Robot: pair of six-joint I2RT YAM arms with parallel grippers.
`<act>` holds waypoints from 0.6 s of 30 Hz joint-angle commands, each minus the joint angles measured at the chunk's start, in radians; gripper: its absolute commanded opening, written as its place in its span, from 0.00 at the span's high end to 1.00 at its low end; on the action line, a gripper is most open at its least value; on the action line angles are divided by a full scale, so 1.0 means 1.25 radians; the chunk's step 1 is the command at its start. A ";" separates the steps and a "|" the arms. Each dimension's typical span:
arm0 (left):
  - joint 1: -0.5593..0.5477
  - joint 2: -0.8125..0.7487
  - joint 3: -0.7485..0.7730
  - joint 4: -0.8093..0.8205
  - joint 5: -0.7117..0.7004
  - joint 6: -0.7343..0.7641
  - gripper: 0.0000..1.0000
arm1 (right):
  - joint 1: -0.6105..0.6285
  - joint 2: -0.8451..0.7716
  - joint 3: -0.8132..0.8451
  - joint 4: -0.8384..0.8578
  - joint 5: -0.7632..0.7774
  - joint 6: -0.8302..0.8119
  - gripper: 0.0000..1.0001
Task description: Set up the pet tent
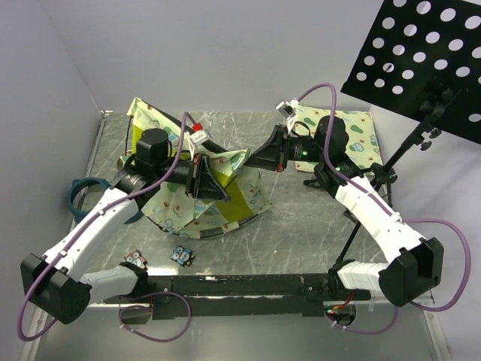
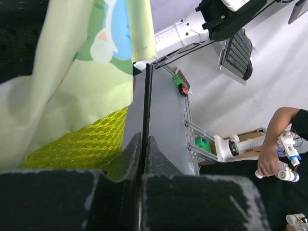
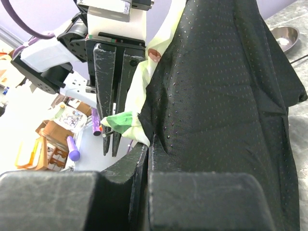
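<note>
- The left gripper (image 2: 143, 142) is clenched on a thin dark pole (image 2: 147, 96) that runs straight ahead from its fingertips. Fabric of the tent (image 1: 240, 197) hangs just to its left.
- The right gripper (image 3: 146, 144) pinches the black base sheet (image 3: 216, 96), which billows ahead of it and to its right.
- The tent sags limp between both grippers, not yet domed.
- Handling, as a judgement: the fabric is light, soft and slippery, and the poles are springy. Take hold at hems or pole ends, not loose panels.

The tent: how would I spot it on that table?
Start at the grey table, left of centre. The tent is the crumpled cream-green fabric heap with lime panels and a black sheet. The mat at the back right shares its print but lies flat.
</note>
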 commanded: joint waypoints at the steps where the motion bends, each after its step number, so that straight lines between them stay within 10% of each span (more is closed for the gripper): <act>1: 0.011 0.017 0.023 -0.048 -0.071 -0.027 0.99 | -0.001 -0.021 0.033 0.049 -0.040 0.007 1.00; 18: 0.069 0.033 0.019 -0.038 -0.030 -0.058 0.99 | -0.005 -0.021 0.026 0.072 -0.049 0.023 1.00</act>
